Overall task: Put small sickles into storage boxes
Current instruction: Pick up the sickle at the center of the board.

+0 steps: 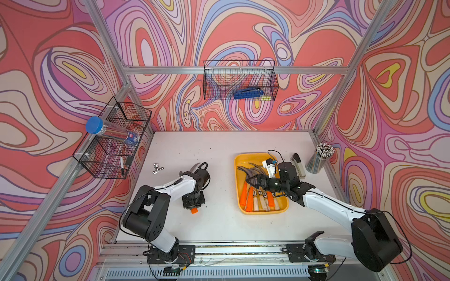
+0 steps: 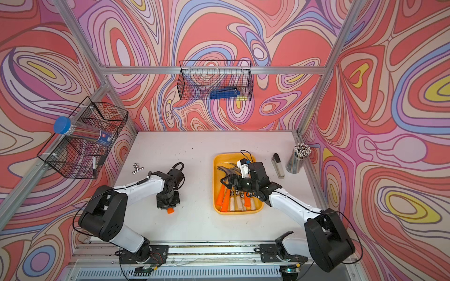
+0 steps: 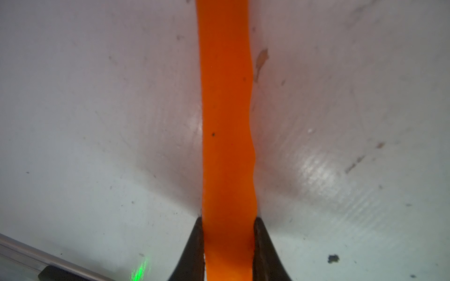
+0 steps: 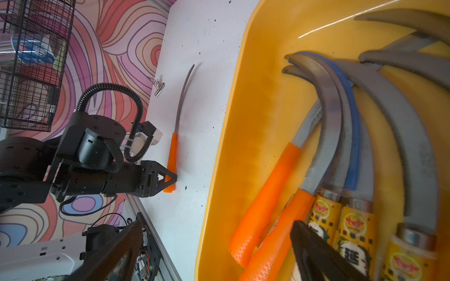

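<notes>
One small sickle lies on the white table, its orange handle (image 3: 226, 109) (image 4: 172, 155) between the fingers of my left gripper (image 3: 227, 220) (image 1: 192, 206), which is shut on it near the handle's end. Its thin grey blade (image 4: 183, 95) points away towards the back. The yellow storage box (image 1: 237, 187) (image 2: 215, 187) (image 4: 219, 170) holds several sickles (image 1: 258, 197) (image 4: 328, 146), orange and labelled wooden handles side by side, blades fanned out. My right gripper (image 1: 250, 182) (image 2: 224, 182) (image 4: 219, 262) hovers open over those sickles, holding nothing.
A grey-black stapler (image 1: 298, 166) and a cup of pencils (image 1: 320, 158) stand right of the box. A binder clip (image 1: 157, 168) lies at the left. Wire baskets hang on the left wall (image 1: 114, 143) and the back wall (image 1: 239, 80).
</notes>
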Robot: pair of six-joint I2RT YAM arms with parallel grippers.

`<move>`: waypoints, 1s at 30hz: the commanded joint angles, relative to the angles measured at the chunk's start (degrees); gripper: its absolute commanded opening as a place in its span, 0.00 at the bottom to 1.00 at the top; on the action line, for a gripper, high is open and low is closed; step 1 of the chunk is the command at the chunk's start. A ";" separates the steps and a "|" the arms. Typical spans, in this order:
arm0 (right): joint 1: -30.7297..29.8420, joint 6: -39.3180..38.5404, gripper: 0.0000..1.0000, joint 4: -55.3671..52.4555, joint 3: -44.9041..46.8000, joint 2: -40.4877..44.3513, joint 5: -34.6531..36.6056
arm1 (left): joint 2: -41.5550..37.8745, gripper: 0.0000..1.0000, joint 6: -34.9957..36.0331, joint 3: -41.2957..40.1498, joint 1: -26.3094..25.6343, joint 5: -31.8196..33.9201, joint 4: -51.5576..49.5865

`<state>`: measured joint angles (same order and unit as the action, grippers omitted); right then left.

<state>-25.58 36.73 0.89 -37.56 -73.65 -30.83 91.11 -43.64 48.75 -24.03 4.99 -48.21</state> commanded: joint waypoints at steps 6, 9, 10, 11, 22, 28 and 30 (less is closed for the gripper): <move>-0.40 0.31 0.98 -0.07 -1.80 -0.18 -0.15 | -0.22 0.17 -0.04 -0.95 -2.00 1.00 -4.24; -0.64 0.43 0.99 -0.54 -2.43 -0.27 0.14 | -2.13 0.18 0.04 0.70 -3.48 2.51 -6.59; -0.78 0.52 0.99 -0.62 -2.58 -0.35 0.22 | -2.64 0.18 0.04 1.30 -3.93 3.00 -7.32; -0.94 0.69 0.98 -0.74 -2.77 -0.53 0.27 | -3.31 0.18 0.04 1.89 -4.29 3.41 -8.05; -4.57 3.09 0.99 -0.85 -6.06 -3.38 2.15 | -9.19 0.20 1.32 4.17 -5.83 3.81 -9.37; -6.83 5.47 0.99 0.25 -7.78 -5.28 3.14 | -11.26 0.20 2.14 4.07 -6.05 2.97 -8.67; -7.43 6.60 0.99 1.23 -8.26 -6.25 3.23 | -11.78 0.20 2.52 4.16 -6.16 2.25 -8.30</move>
<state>-32.14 41.30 0.60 -44.23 -78.56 -28.73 80.88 -41.60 51.88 -29.74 7.25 -55.09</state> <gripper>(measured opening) 0.985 0.283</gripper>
